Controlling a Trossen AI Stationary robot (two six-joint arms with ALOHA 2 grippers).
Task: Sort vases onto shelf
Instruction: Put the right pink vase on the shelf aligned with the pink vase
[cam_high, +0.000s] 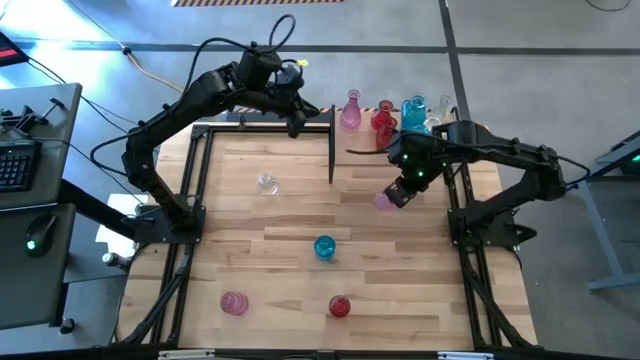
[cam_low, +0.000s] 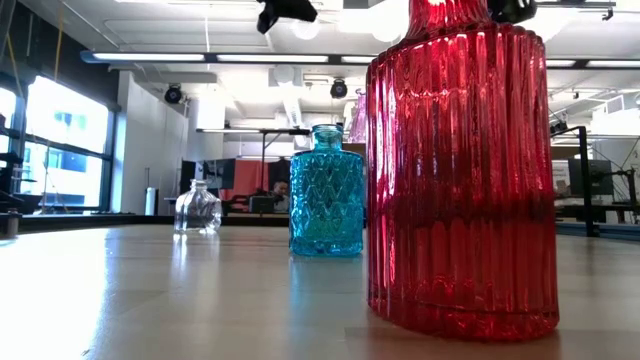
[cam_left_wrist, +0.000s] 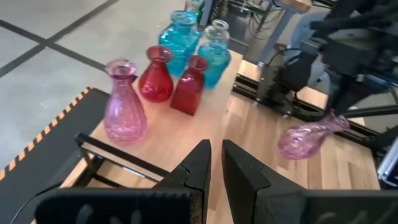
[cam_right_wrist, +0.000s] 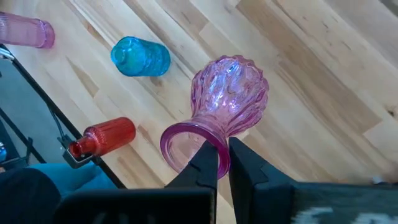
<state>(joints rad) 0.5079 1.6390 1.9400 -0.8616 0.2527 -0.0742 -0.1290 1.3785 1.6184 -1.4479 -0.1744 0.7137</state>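
My right gripper (cam_right_wrist: 222, 163) is shut on a pink ribbed vase (cam_right_wrist: 231, 93) above the table's right half, also seen as the pink vase (cam_high: 384, 200) and pink vase (cam_left_wrist: 303, 138). My left gripper (cam_left_wrist: 216, 163) is shut and holds nothing; it hovers at the far edge near the shelf (cam_left_wrist: 214, 118). On the shelf stand a pink tall-necked vase (cam_left_wrist: 124, 106), two red vases (cam_left_wrist: 156, 74) and turquoise and clear vases (cam_left_wrist: 181, 36). On the tabletop stand a clear vase (cam_high: 267, 184), a blue vase (cam_high: 324, 247), a pink vase (cam_high: 234, 302) and a red vase (cam_high: 340, 306). My right gripper pinches the pink vase by its flared mouth rim (cam_right_wrist: 214, 144), one finger inside the mouth and the other outside at the neck. The fingers come from above, slanting down. The vase is lifted clear of the table and hangs tilted, with its belly (cam_left_wrist: 295, 142) lowest.
Black metal bars (cam_high: 331, 150) frame the tabletop and stand beside the shelf. In the low view the red vase (cam_low: 460, 170) stands close in front, with the blue vase (cam_low: 326, 195) and the clear vase (cam_low: 197, 208) behind it. A keyboard (cam_high: 15, 165) lies on a desk at the left.
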